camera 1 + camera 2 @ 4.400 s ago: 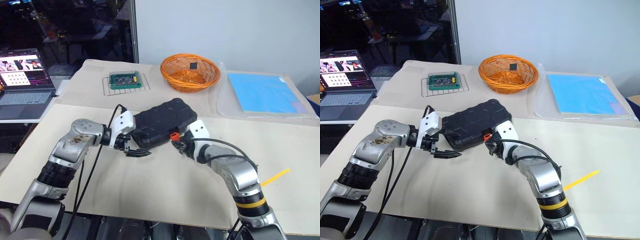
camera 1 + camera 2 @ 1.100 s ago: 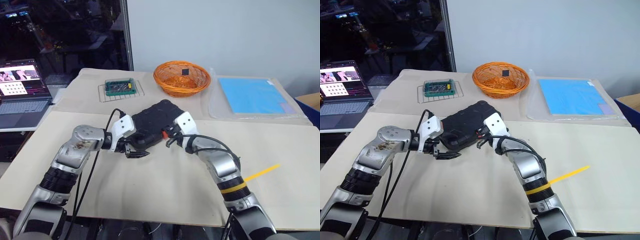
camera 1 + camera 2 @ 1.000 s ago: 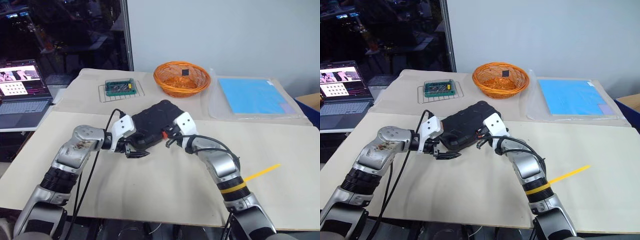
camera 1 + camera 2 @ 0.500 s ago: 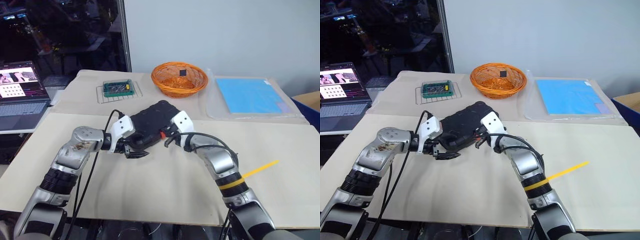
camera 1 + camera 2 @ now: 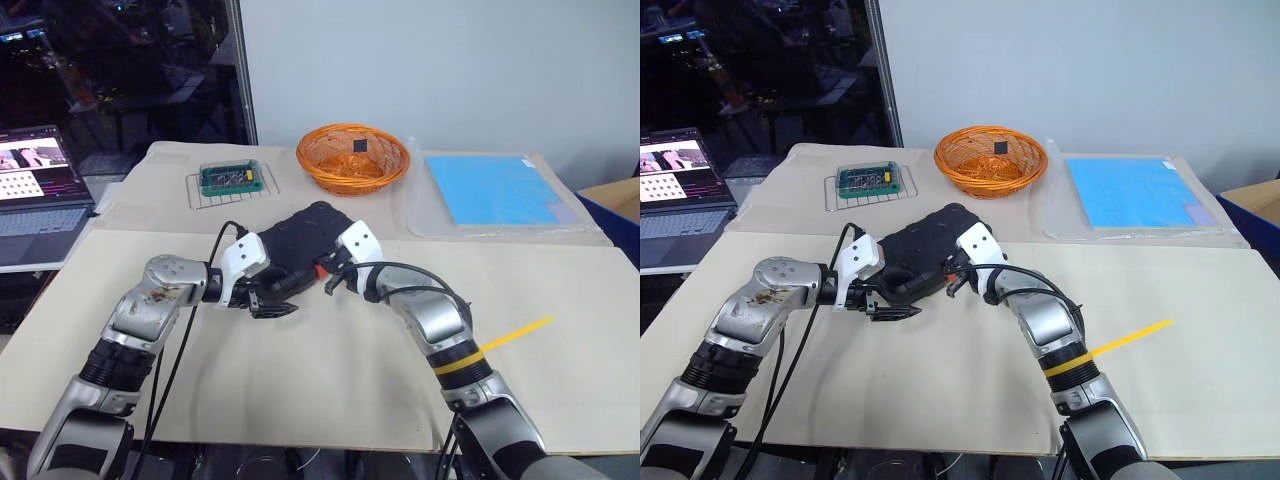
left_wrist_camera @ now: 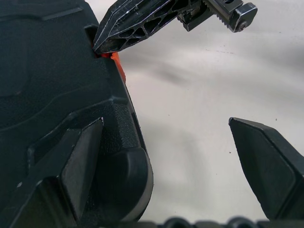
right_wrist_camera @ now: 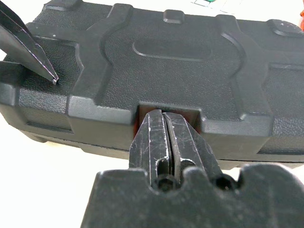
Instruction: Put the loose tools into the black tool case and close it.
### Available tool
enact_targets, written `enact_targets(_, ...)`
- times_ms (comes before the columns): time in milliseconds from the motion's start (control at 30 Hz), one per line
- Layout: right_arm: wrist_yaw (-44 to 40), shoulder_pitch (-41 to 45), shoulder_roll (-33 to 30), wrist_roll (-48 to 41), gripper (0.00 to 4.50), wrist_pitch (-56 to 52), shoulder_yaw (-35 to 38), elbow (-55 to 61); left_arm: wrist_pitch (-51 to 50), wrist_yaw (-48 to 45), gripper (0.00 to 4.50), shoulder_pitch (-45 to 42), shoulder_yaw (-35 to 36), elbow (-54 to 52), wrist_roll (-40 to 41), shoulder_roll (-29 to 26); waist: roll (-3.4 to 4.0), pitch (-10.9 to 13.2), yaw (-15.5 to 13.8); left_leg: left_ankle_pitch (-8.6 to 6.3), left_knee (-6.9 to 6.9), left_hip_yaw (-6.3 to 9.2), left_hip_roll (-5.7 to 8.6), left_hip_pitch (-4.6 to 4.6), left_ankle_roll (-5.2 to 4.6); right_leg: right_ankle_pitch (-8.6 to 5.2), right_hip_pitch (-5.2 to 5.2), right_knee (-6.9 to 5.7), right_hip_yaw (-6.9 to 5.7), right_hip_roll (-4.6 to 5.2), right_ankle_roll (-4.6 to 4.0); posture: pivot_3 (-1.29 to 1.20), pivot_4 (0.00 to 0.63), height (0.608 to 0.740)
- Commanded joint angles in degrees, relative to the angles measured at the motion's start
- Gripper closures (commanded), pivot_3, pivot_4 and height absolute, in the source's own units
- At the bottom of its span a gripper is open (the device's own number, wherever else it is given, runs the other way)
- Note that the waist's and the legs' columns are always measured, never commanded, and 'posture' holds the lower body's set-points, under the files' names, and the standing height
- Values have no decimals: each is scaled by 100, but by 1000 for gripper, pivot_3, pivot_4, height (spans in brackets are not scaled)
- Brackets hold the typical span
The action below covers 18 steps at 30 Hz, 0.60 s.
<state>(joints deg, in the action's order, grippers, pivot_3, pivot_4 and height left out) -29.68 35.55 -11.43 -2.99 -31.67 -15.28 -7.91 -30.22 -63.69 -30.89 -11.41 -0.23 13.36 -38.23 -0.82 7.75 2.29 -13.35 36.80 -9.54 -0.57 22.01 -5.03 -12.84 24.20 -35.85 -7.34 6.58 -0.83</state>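
The black tool case lies closed on the table, its orange latch on the front edge. My right gripper is shut, its tips pressed into the latch recess; it also appears as the right gripper. My left gripper stands open at the case's near left corner, one finger resting on the lid and the other finger over the bare table. It shows from the head camera as the left gripper. The loose tools are out of view.
An orange wicker basket stands behind the case. A green block on a wire rack is back left, a blue sheet in plastic back right, a laptop far left. A yellow strip lies right of my right arm.
The whole picture has shifted as the camera moved. Both grippers keep their places at the case, and the case stays closed.
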Motion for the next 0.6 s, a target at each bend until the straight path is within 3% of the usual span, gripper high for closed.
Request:
enact_targets(33, 71, -227, 21, 216, 4418, -472, -218, -774, -155, -27, 0, 142, -199, 30, -59, 16, 0, 0, 2, 0, -1, -1, 0, 1, 0, 0, 1, 1, 0, 0, 0, 0, 150, 740)
enact_targets(367, 278, -40, 329, 180, 4418, 736, 46, -1027, -206, 11, 0, 193, -177, -31, -39, 9, 4, 4, 34, -1, -22, 2, -4, -1, 0, 0, 11, 17, -11, 0, 1, 0, 150, 740)
enact_targets(500, 159, -192, 330, -142, 4418, 1228, 422, -277, 342, 84, 0, 344, 61, -114, 53, 150, 24, 22, 13, 2, -47, 2, -5, 2, 5, 0, 21, 36, -19, 0, 1, 0, 150, 740)
enact_targets(600, -177, -604, 53, -541, 3768, 1093, 735, 856, 204, 97, 0, 534, 599, -424, 662, 343, 34, 41, -43, 17, -60, -2, -5, 45, 29, 34, 62, 56, -22, 0, 10, 0, 150, 740)
